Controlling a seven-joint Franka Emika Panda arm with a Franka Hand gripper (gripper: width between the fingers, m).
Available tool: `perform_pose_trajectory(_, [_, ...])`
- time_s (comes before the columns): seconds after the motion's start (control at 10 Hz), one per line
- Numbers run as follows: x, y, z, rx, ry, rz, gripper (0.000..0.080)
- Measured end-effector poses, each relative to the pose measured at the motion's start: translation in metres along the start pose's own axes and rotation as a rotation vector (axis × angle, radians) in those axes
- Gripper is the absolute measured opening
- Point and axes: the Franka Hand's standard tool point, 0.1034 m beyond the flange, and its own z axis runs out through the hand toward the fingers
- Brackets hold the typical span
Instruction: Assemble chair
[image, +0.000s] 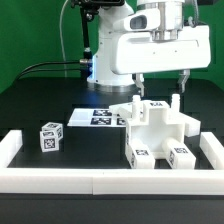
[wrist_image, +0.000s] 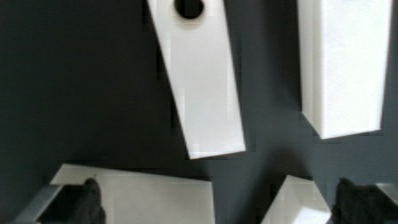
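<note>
The gripper (image: 161, 92) is hovering with its jaws spread wide and empty just above the clustered white chair parts (image: 160, 135), sitting toward the exterior view's right, where a slightly off-centre descent would be risking a finger knocking the upright pieces askew.

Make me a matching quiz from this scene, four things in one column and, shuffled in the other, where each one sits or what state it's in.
Things:
1. small tagged cube
2. marker board
3. chair parts
4. gripper

Places or states:
A. hangs open above the chair parts
B. lies flat on the black table
C. stands alone at the exterior view's left
D. clustered at the exterior view's right

Pairs: 1-C, 2-B, 3-D, 4-A
</note>
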Motion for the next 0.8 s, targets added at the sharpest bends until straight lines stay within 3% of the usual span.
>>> perform_pose_trajectory(0.1, [-0.001, 0.001, 0.001, -0.003, -0.003, -0.019, 0.0649])
perform_pose_trajectory(0.3, [-0.009, 0.000, 0.014, 0.024, -0.085, 0.036, 0.0649])
perform_pose_trajectory(0.5, [-0.013, 0.006, 0.027, 0.011, -0.118, 0.049, 0.0649])
perform_pose_trajectory(0.8, [-0.012, 0.006, 0.026, 0.011, -0.116, 0.050, 0.0649])
